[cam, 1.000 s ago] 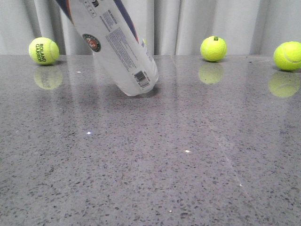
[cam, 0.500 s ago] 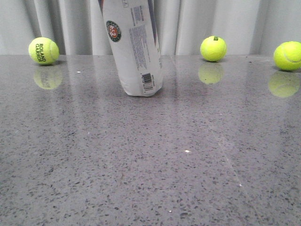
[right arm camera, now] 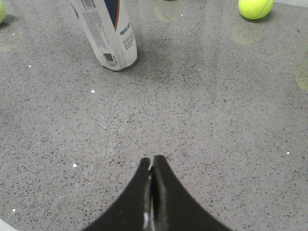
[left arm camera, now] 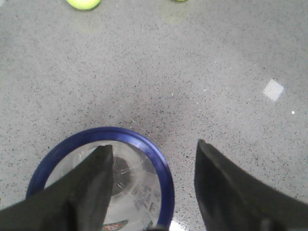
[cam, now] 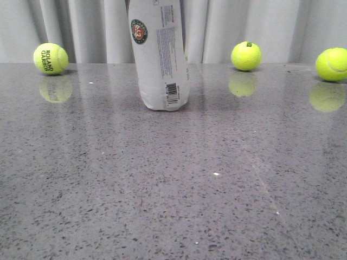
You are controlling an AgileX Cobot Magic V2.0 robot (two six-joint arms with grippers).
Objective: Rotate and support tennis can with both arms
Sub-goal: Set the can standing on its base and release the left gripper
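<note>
The tennis can (cam: 162,59) stands almost upright on its ribbed base at the back middle of the grey table, its top cut off by the front view's edge. The logo and barcode face the camera. In the left wrist view I look down into its open navy rim (left arm camera: 161,161). My left gripper (left arm camera: 154,144) is open and straddles the rim wall, one finger inside the can and the other outside, apart from it. My right gripper (right arm camera: 151,158) is shut and empty over bare table, well short of the can (right arm camera: 108,33). Neither gripper shows in the front view.
Three yellow-green tennis balls lie along the table's back edge by the curtain: one at left (cam: 50,58), one right of the can (cam: 245,56), one at far right (cam: 332,64). More than one ball shows in the right wrist view (right arm camera: 255,7).
The can has swung from a strong lean with its top to the left to nearly upright, pivoting on its base. The balls have not moved.
</note>
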